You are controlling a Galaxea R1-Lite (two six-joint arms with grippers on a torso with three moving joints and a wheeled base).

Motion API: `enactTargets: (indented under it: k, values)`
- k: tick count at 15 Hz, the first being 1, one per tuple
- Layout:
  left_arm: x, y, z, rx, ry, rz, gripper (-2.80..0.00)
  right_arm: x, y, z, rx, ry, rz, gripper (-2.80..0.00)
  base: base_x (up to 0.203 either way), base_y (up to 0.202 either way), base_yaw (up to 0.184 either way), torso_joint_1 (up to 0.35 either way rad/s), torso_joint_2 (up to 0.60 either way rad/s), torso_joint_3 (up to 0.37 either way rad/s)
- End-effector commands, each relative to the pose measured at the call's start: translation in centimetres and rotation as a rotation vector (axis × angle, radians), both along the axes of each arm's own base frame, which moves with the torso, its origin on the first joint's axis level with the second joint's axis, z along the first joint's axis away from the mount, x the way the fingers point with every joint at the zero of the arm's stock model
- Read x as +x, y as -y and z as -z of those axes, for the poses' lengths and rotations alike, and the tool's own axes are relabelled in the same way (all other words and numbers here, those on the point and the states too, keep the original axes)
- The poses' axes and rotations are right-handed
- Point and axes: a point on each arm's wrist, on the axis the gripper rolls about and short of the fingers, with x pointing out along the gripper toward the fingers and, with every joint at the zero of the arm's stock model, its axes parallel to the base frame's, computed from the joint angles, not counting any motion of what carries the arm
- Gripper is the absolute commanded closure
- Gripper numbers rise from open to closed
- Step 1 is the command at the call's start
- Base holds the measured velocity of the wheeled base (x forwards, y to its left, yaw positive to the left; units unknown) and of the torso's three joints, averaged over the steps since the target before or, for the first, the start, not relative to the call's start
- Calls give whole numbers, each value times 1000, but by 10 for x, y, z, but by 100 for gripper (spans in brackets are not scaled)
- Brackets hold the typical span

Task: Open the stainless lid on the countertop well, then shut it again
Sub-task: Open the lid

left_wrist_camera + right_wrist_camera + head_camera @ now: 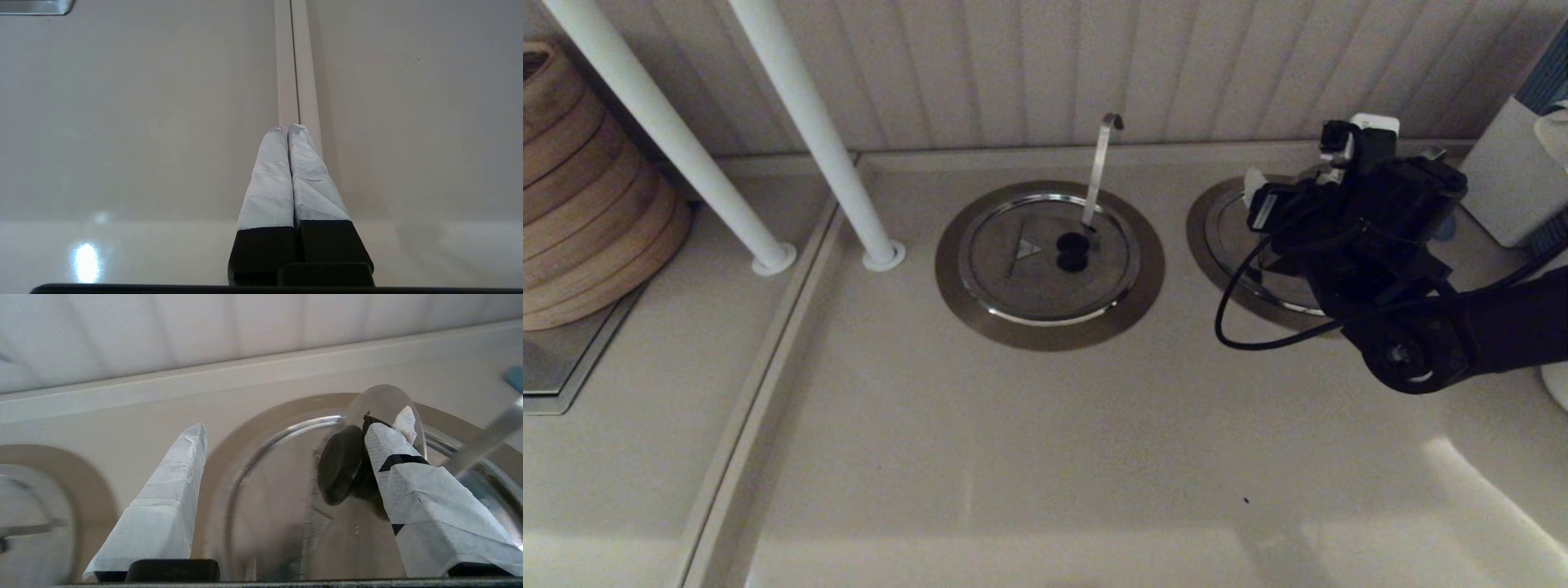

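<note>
The countertop well (pixel 1205 245) sits at the right, mostly hidden under my right arm. In the right wrist view its stainless lid (pixel 278 506) fills the space between the fingers, and a rounded flap of it appears tilted up behind the black knob (pixel 341 465). My right gripper (pixel 284 428) is open, jaws wide apart, with one taped finger (pixel 392 457) against the knob's side and the other well clear. The slanted ladle handle (pixel 486 441) pokes out beyond that finger. My left gripper (pixel 288 128) is shut and empty over a countertop seam, outside the head view.
The twin ring (pixel 1049 265) with its upright hook-tipped handle (pixel 1101 167) lies at centre, lid flat. Two white posts (pixel 809 131) and a woven stack (pixel 580 188) stand at the left. A white container (pixel 1515 171) and the panelled wall close off the right and back.
</note>
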Motion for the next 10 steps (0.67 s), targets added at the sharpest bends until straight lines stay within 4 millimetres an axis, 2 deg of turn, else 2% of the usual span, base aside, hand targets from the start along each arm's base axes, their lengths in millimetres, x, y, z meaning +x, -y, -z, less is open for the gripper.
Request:
enactTargets:
  k: [1, 10]
  values:
    - [0, 0, 0, -1, -1, 0, 0, -1, -5, 1, 0, -3, -10, -280, 0, 0, 0, 0, 0, 0]
    - [0, 0, 0, -1, -1, -1, 0, -10, -29, 1, 2, -4, -64, -280, 0, 0, 0, 0, 0, 0]
